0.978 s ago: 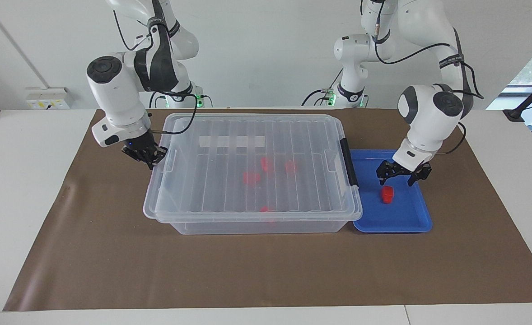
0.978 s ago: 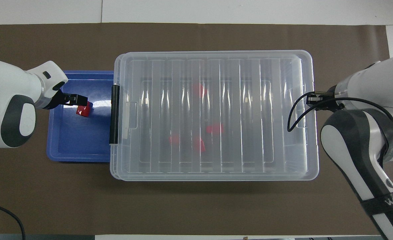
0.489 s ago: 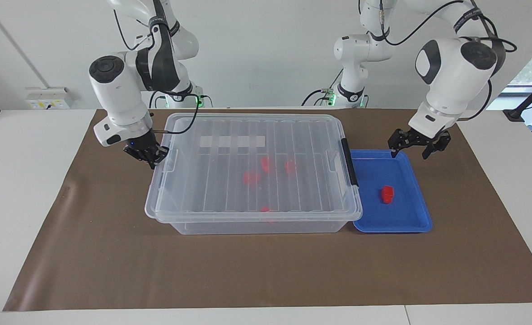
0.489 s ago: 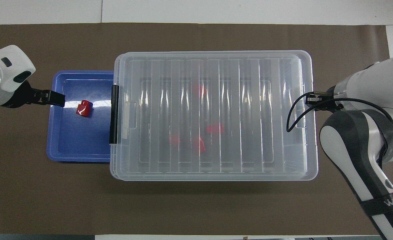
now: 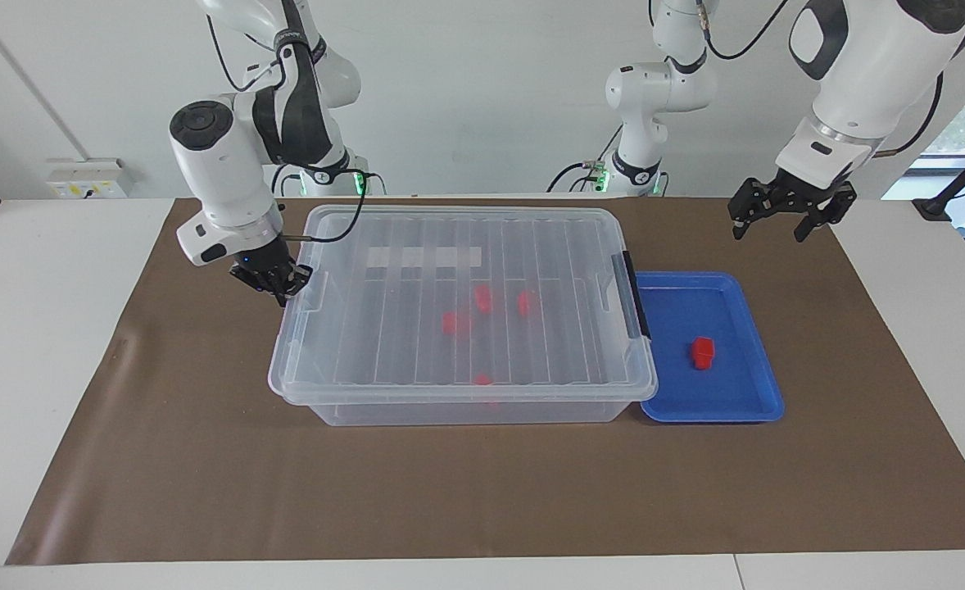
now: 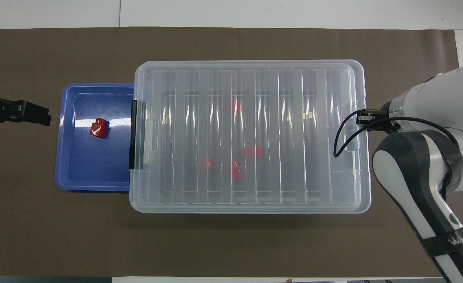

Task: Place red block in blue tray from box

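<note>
A red block (image 5: 702,351) lies in the blue tray (image 5: 712,414), apart from any gripper; it also shows in the overhead view (image 6: 98,128) in the tray (image 6: 94,186). The clear box (image 5: 466,410) stands beside the tray with its ribbed lid on. Several red blocks (image 5: 482,297) show through the lid (image 6: 235,169). My left gripper (image 5: 766,236) is open and empty, raised high over the mat past the tray's rim (image 6: 45,118). My right gripper (image 5: 276,283) is at the lid's end toward the right arm, shut on the lid's edge tab (image 6: 363,118).
A brown mat (image 5: 482,492) covers the white table. The box's black latch (image 5: 635,295) is at the end next to the tray. A white label strip (image 5: 421,256) shows through the lid. A cable loops from the right wrist over the lid's end (image 6: 339,137).
My left gripper rose from just above the block in the tray and drew away toward the left arm's end, still open. The lid's end and my right gripper shifted slightly toward the tray.
</note>
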Tool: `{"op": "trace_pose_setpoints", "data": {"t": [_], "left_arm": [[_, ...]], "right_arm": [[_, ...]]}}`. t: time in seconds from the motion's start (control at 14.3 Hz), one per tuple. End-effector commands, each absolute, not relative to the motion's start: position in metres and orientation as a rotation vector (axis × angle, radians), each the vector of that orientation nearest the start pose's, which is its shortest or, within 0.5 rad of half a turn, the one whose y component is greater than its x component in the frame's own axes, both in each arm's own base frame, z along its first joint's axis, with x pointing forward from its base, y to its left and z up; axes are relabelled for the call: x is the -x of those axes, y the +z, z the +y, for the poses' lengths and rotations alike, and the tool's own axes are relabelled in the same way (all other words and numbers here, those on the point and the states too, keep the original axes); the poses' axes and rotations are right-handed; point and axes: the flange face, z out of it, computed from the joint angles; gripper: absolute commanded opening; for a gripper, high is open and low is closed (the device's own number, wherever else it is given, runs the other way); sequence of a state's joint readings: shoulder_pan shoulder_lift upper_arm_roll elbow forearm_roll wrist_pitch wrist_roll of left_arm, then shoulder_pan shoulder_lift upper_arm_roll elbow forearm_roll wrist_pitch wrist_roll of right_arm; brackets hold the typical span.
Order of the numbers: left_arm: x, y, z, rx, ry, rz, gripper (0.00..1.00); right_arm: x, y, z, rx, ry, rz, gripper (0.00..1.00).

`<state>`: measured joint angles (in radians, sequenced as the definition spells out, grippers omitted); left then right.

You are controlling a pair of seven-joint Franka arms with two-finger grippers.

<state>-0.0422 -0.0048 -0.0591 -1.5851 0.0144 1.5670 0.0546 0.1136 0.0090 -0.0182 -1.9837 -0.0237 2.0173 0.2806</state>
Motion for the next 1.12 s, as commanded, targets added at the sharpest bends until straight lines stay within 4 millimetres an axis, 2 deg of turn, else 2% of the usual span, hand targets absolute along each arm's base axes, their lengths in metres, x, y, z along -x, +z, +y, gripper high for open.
{"op": "trace_pose_setpoints", "data": {"t": [0.0,0.07,0.14,0.21,0.28,0.35,0.42,0.63,0.77,1.05], "left_arm": [[-0.554,0.63,-0.051,3.131,0.084,0.26,1.0],[-0.55,0.634,-0.049,3.134,0.075,0.256,1.0],[-0.543,0.633,-0.05,3.133,0.084,0.253,1.0],[-0.536,0.628,-0.05,3.133,0.101,0.239,1.0],[-0.531,0.626,-0.052,3.135,0.102,0.241,1.0],[-0.531,0.626,-0.052,3.144,0.102,0.238,1.0],[-0.531,0.626,-0.051,3.148,0.097,0.236,1.0],[-0.536,0.628,-0.054,3.148,0.049,0.262,1.0],[-0.534,0.628,-0.055,3.147,0.056,0.264,1.0],[-0.536,0.629,-0.056,3.147,0.032,0.271,1.0]], "right_arm": [[-0.563,0.494,0.046,3.142,0.004,0.323,0.0],[-0.567,0.509,0.043,3.146,0.033,0.32,0.0],[-0.569,0.523,0.036,3.149,0.053,0.304,0.14],[-0.567,0.535,0.024,3.153,0.088,0.239,0.49],[-0.563,0.549,0.015,3.148,0.105,0.157,0.61],[-0.559,0.564,0.005,3.14,0.111,0.104,1.0],[-0.555,0.579,-0.005,3.137,0.097,0.101,1.0],[-0.548,0.6,-0.022,3.129,0.134,0.161,1.0],[-0.548,0.602,-0.029,3.136,0.121,0.173,1.0],[-0.551,0.593,-0.033,3.139,0.157,0.186,1.0]]}}
